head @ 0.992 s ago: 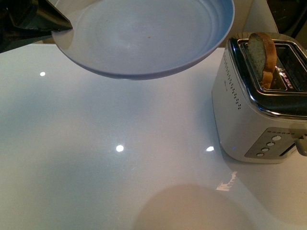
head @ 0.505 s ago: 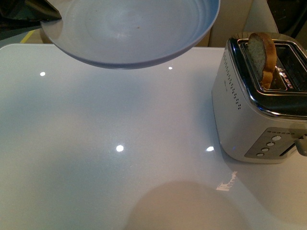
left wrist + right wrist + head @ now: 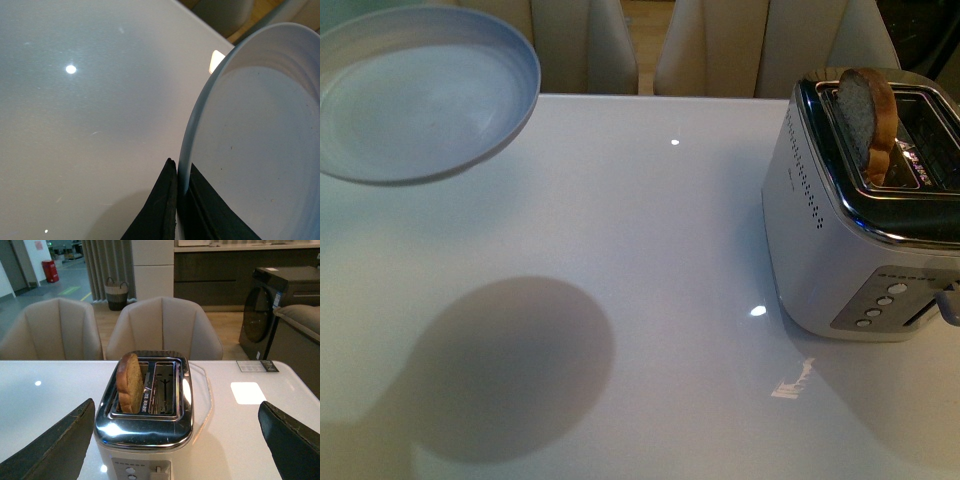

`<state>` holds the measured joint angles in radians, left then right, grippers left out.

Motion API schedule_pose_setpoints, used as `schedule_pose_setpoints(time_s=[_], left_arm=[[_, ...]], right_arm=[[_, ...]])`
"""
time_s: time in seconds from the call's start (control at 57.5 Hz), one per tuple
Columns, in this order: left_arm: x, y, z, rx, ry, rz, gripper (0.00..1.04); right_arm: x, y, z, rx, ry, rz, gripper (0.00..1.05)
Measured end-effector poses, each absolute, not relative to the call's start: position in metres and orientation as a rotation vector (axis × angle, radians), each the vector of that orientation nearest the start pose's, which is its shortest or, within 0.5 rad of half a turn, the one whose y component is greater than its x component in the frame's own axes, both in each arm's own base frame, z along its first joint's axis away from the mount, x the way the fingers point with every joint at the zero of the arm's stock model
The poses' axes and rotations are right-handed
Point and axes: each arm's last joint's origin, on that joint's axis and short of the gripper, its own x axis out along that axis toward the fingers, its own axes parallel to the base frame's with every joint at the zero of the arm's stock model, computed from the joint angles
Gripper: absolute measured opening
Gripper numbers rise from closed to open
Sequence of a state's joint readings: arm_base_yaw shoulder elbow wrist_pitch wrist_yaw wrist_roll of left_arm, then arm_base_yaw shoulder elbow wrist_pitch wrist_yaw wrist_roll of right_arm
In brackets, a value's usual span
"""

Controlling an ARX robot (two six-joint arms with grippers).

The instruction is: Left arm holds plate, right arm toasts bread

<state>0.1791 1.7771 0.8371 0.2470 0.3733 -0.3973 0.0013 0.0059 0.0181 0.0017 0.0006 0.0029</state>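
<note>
The pale blue plate hangs empty in the air at the far left of the front view, casting a round shadow on the table below. In the left wrist view my left gripper is shut on the plate's rim, one black finger on each side. The bread stands upright, sticking out of one slot of the silver toaster at the right. In the right wrist view the bread sits in the toaster, and my right gripper is open, its fingers wide apart on either side of the toaster, touching nothing.
The white table stretches between the plate and the toaster. Beige chairs stand along the far edge. A dark appliance and a small card lie beyond the toaster.
The plate has moved left and away from the camera, from the top centre to the far left. Its shadow now lies at the lower left. Toaster and bread have not moved.
</note>
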Motion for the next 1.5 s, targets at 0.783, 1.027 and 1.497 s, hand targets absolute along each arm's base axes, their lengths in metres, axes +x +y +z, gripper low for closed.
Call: schedule_pose_setpoints(time_s=[0.783, 1.027, 1.497], left_arm=[[0.347, 0.100, -0.007, -0.590, 0.887, 0.059, 0.03], [0.351, 0.108, -0.024, -0.623, 0.875, 0.083, 0.03], [0.342, 0.119, -0.042, -0.656, 0.867, 0.106, 0.03]], right_arm=[[0.097, 0.000, 0.169, 0.003, -0.014, 0.000, 0.96], [0.097, 0.000, 0.169, 0.003, -0.014, 0.001, 0.96], [0.097, 0.000, 0.169, 0.003, -0.014, 0.001, 0.96]])
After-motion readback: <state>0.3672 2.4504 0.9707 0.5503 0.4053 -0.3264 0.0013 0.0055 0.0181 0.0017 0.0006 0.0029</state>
